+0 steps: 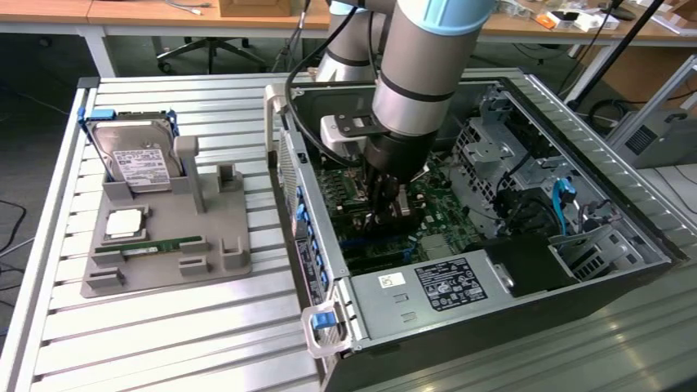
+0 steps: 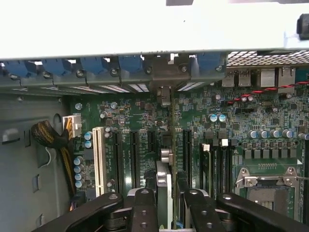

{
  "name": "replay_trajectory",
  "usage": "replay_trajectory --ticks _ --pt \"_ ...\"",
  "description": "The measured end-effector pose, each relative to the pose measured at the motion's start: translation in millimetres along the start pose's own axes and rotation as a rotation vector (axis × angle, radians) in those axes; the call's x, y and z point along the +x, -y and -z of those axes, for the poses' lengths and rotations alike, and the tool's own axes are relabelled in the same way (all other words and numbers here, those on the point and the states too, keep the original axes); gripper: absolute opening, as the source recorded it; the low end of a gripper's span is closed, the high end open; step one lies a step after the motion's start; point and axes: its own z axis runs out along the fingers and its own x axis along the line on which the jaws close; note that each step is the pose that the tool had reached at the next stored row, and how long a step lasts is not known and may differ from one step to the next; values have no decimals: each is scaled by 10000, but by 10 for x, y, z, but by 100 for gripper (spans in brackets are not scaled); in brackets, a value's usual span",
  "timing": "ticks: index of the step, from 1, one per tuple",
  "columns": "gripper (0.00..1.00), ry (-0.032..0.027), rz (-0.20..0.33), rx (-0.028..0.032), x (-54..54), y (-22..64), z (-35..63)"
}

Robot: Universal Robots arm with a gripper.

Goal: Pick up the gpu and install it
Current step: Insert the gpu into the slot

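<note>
Inside the open computer case (image 1: 610,245), my gripper (image 1: 384,214) reaches down to the green motherboard (image 1: 441,214). In the wrist view the gripper (image 2: 169,215) is shut on the gpu (image 2: 164,183), a thin card seen edge-on between the black fingers (image 2: 144,210). The card stands upright over the row of black expansion slots (image 2: 134,154). Its metal bracket end (image 2: 164,94) reaches the case's rear wall, between the blue slot clips (image 2: 129,64). I cannot tell whether the card's lower edge is seated in a slot. In the exterior view the gpu (image 1: 404,202) shows as a small sliver beside the fingers.
A white slot (image 2: 99,159) and a cable bundle (image 2: 48,135) lie to one side, the CPU socket (image 2: 268,179) to the other. Outside the case a grey fixture (image 1: 224,245) holds a hard drive (image 1: 139,159) and a RAM stick (image 1: 163,243). The power supply (image 1: 436,286) fills the case's near end.
</note>
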Motion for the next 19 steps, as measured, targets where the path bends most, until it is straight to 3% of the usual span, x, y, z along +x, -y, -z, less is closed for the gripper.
replay_trajectory --ticks 2,8,11,19 --pt "27 -61 0 0 -4 3 1" --pt "27 -494 0 13 -51 40 1" --pt "27 -655 0 18 -55 42 1" --pt "27 -650 0 16 -55 41 3"
